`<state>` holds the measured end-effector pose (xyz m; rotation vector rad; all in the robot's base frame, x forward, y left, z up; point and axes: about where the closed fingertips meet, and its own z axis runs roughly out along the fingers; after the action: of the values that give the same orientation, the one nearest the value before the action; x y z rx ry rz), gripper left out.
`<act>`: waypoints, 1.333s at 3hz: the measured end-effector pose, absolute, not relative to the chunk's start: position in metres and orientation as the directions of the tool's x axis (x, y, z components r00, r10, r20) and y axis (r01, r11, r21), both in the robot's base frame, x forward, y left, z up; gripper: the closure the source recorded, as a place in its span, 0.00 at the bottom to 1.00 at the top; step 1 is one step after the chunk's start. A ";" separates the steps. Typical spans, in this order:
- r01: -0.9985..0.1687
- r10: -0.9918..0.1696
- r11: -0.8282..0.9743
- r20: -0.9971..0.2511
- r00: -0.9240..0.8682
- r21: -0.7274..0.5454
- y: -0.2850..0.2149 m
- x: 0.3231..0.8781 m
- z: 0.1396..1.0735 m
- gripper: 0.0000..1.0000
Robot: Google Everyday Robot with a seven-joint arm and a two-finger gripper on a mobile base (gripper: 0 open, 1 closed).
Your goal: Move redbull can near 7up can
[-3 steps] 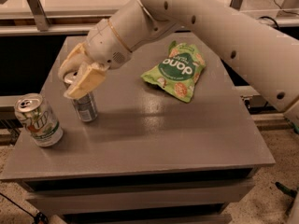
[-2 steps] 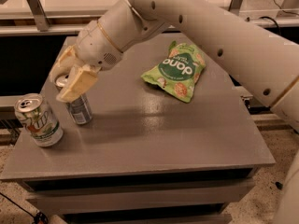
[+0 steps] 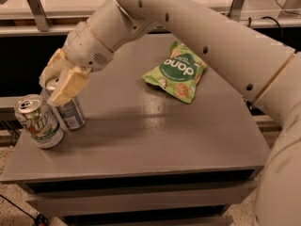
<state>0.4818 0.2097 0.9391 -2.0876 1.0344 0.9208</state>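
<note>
The redbull can (image 3: 71, 113) is slim and silver-grey and stands on the grey table (image 3: 141, 126) at the left. My gripper (image 3: 59, 84) is shut on its upper part, with a cream finger (image 3: 67, 86) in front of it. The 7up can (image 3: 39, 121), white and green with a silver top, stands upright just left of the redbull can, close beside it near the table's front left corner.
A green snack bag (image 3: 177, 71) lies flat at the back right of the table. My arm reaches in from the upper right across the table. The table's left edge is close to the cans.
My gripper has moved left and toward the front with the redbull can, bringing it closer to the 7up can.
</note>
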 end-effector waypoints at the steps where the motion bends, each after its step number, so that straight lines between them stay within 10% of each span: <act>1: -0.837 -0.401 -0.500 -0.798 0.450 -0.221 0.211 0.480 0.939 0.82; 4: -0.831 -0.396 -0.510 -0.797 0.455 -0.221 0.216 0.476 0.939 0.12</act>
<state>0.4760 0.2161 0.9390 -2.0996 1.0203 0.9276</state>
